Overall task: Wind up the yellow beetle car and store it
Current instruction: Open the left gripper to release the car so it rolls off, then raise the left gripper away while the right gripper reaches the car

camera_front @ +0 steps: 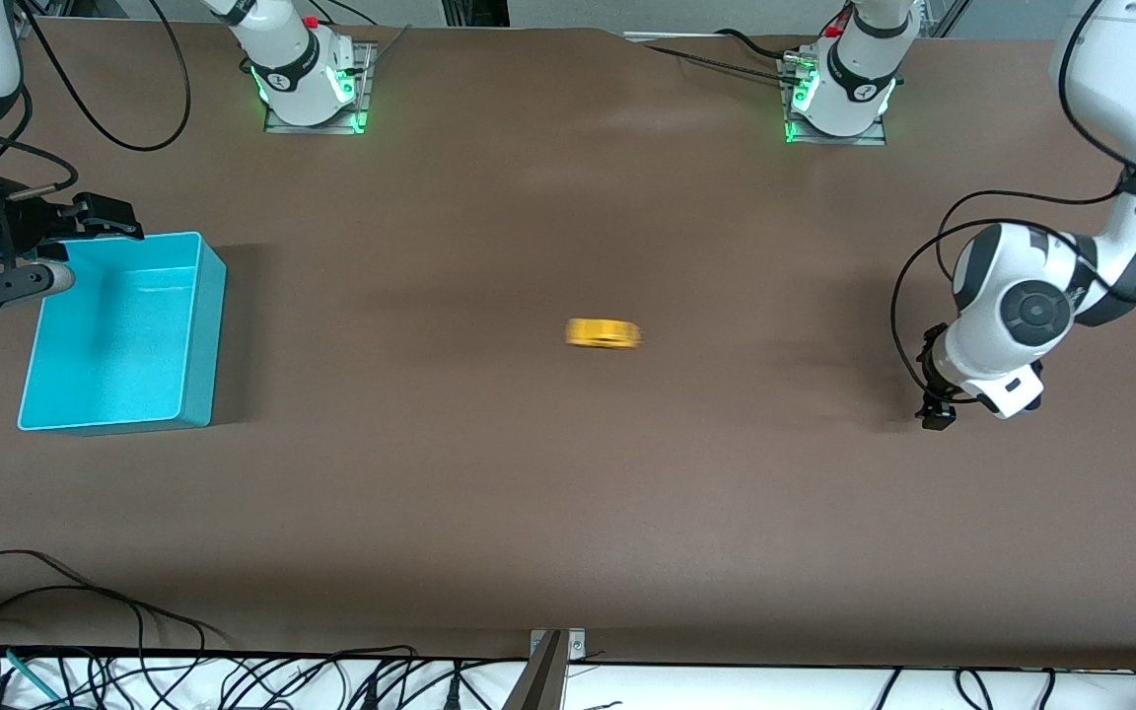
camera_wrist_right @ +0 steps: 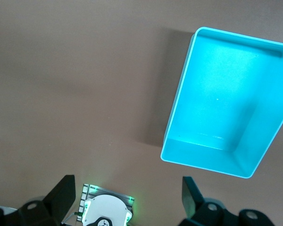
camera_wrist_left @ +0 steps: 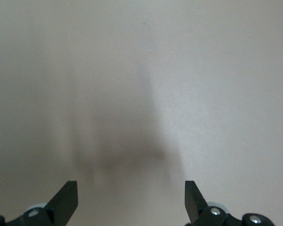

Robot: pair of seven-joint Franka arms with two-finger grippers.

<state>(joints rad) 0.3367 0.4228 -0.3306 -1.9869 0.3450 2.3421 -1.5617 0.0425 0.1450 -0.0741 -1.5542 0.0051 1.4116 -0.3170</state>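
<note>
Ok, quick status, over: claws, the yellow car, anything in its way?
Left claw open, empty, low at its end of the table. Right claw open, empty, by the turquoise bin. Yellow beetle car loose mid-table, blurred. Nothing between car and bin.

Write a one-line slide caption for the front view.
Yellow beetle car alone mid-table, turquoise bin empty; open left gripper and open right gripper both hold nothing.

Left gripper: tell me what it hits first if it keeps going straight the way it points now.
Probably just the bare table. The left gripper is open and empty, and its wrist view shows only brown surface ahead. The yellow car sits out in the middle of the table, not in that line.
</note>
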